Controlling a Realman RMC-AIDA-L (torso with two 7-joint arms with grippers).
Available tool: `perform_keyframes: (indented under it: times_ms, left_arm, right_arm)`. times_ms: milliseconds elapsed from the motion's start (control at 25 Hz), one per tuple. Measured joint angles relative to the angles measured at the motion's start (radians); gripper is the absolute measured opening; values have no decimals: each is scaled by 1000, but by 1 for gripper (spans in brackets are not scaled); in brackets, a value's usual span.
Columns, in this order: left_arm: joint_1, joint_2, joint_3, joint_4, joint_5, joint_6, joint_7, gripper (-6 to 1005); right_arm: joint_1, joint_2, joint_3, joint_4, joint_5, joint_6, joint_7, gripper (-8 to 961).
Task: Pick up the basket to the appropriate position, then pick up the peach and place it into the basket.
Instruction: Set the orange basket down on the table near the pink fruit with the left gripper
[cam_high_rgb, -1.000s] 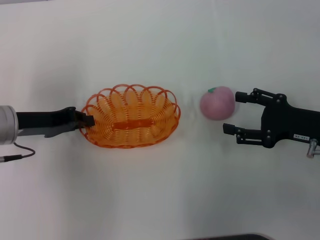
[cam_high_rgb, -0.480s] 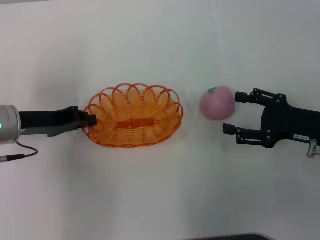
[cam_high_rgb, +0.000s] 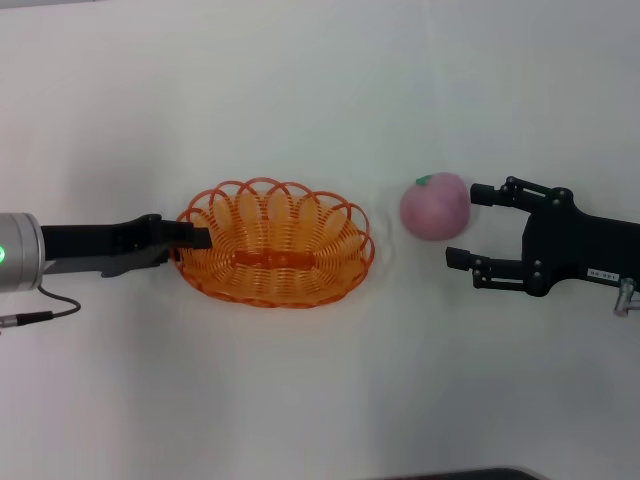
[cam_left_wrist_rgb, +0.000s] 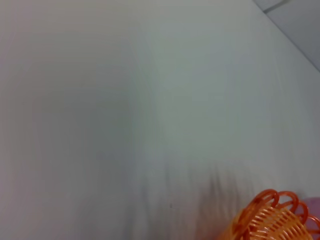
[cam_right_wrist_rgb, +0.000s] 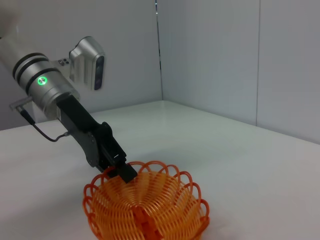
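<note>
Near the middle of the white table (cam_high_rgb: 320, 90) sits the shallow oval orange basket (cam_high_rgb: 275, 243) of looped plastic wire with a scalloped rim, its left end between the slightly parted, opening fingers of the left gripper (cam_high_rgb: 192, 238). Close by on its right rests the round, soft-looking pink peach (cam_high_rgb: 435, 205) with a small green leaf mark. The black right gripper (cam_high_rgb: 468, 225) stands just beside the peach, jaws spread wide and empty.
</note>
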Motion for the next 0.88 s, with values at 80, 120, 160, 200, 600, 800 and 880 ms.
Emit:
perform_keyframes:
  times_ms: [80,120,160,200,600,800,880]
  left_arm:
    - [1,1,-1,-5,-3,8,2,209]
    - [2,1,-2,-5,-4,13,3,244]
    - [3,2,-5,-5,-6,17,3,278]
    - [5,2,-9,-5,-6,24,3,312]
    - [18,4,-61,-1,-9,69,49,499]
    - [13,10,-143,-4,-27,143,137,534]
    - [13,15,-189,-4,-39,165,169,548]
  right_arm:
    - [0,0,0,0,0,0,0,885]
    - [0,0,-1,0,0,0,0,885]
    - [-1,0,0,0,0,0,0,885]
    - [-2,0,0,0,0,0,0,885]
    - [-4,0,0,0,0,-4,0,884]
    - [-2,0,0,0,0,-4,0,882]
    - [-2,0,0,0,0,-4,0,882]
